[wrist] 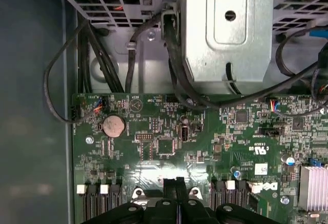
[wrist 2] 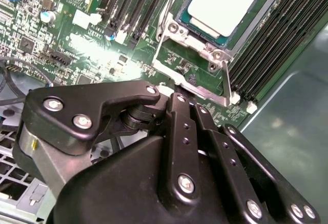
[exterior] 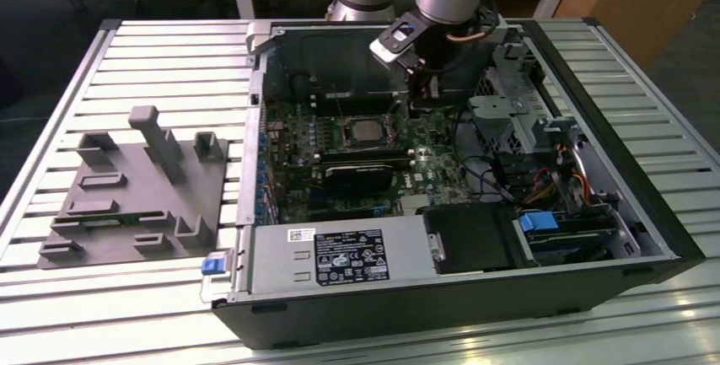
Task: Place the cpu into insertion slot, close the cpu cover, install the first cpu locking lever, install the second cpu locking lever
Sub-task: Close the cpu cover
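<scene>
The cpu (wrist 2: 221, 1) lay seated in the insertion slot (wrist 2: 238, 35), about 8 o'clock from the tool (exterior: 420, 102) in the exterior view; the tool's fingers were together and empty, and the chip looked light, stiff and fragile, best held by opposite edges.

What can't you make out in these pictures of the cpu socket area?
- cpu: one side is cut off by the picture's edge in the second wrist view.
- What the end effector touches: its own body hides the contact in both wrist views.
- locking levers: partly hidden by the end effector in the second wrist view; latched or not is unclear.
</scene>
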{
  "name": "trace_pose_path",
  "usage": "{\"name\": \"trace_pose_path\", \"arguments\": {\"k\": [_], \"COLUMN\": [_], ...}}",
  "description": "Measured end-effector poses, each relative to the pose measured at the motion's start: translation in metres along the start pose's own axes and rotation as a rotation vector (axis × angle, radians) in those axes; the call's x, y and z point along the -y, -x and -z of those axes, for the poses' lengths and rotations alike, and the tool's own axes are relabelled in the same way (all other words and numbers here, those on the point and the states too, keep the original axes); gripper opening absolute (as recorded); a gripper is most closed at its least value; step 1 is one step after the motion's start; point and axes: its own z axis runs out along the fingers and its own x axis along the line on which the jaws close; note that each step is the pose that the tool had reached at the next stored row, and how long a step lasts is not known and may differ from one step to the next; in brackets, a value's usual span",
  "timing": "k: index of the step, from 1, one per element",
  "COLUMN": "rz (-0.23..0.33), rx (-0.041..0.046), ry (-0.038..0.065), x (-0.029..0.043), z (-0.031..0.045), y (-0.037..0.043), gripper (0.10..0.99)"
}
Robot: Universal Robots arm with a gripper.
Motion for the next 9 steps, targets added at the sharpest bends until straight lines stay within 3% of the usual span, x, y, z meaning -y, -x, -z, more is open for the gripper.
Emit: {"name": "trace_pose_path", "arguments": {"k": [9], "rz": [0.000], "rx": [-0.0002], "ry": [0.012], "x": [0.0142], "z": [-0.0011], "y": [0.0002], "gripper": [0.102]}}
